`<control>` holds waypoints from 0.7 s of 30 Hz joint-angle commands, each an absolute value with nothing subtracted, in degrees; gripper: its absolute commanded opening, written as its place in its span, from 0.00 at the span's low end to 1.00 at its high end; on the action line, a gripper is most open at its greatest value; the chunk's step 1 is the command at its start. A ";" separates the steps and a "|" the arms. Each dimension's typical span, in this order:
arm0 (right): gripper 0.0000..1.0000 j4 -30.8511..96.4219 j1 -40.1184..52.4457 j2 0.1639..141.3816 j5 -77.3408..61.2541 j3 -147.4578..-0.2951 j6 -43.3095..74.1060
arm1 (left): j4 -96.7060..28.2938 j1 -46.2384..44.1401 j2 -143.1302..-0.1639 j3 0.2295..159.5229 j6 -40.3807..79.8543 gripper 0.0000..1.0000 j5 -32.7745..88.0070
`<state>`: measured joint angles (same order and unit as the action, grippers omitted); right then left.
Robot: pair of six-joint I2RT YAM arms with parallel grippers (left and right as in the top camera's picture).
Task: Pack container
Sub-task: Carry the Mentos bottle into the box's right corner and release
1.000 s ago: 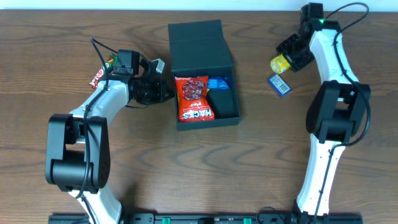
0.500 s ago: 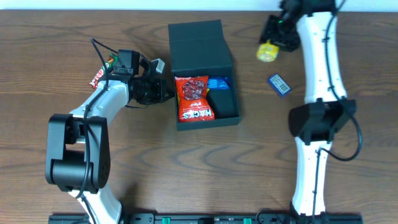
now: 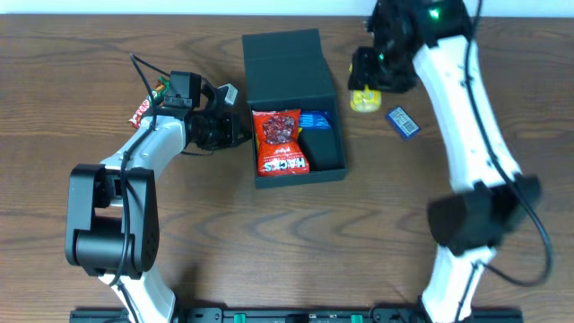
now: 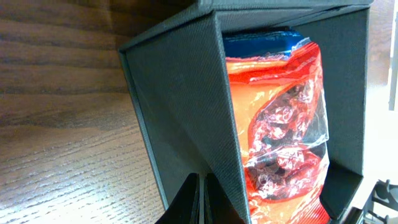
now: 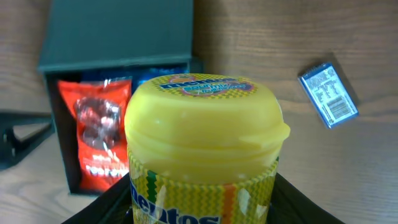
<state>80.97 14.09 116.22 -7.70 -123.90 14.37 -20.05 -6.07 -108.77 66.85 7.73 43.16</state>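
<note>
The dark teal container (image 3: 285,63) stands open at the table's middle, lid flap folded back. Inside lie a red snack packet (image 3: 279,141) and a blue packet (image 3: 316,119). My right gripper (image 3: 366,88) hovers just right of the container, shut on a yellow Mentos tub (image 3: 364,100). In the right wrist view the tub (image 5: 205,137) fills the space between the jaws of that gripper (image 5: 202,202), with the container (image 5: 118,31) behind it. My left gripper (image 3: 235,130) is shut, its tips (image 4: 202,202) against the outside of the container's left wall (image 4: 180,106).
A small blue packet (image 3: 403,121) lies on the wood right of the container, also in the right wrist view as a blue packet (image 5: 328,93). A red and green snack packet (image 3: 148,100) lies by the left arm.
My right arm has swung left with the yellow tub, from the far right to just beside the container. The left arm and container have stayed still.
</note>
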 commanded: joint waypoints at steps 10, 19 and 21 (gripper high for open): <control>0.02 69.04 26.57 114.45 -1.93 -104.73 6.35 | -19.18 -6.35 -109.45 66.37 7.92 0.06 44.40; 0.03 62.87 27.09 114.89 -1.96 -96.95 8.64 | -19.22 -6.35 -109.45 66.37 7.92 0.06 44.40; 0.02 61.76 27.07 114.89 -1.96 -95.53 10.81 | -19.22 -6.35 -109.45 66.37 7.92 0.06 44.42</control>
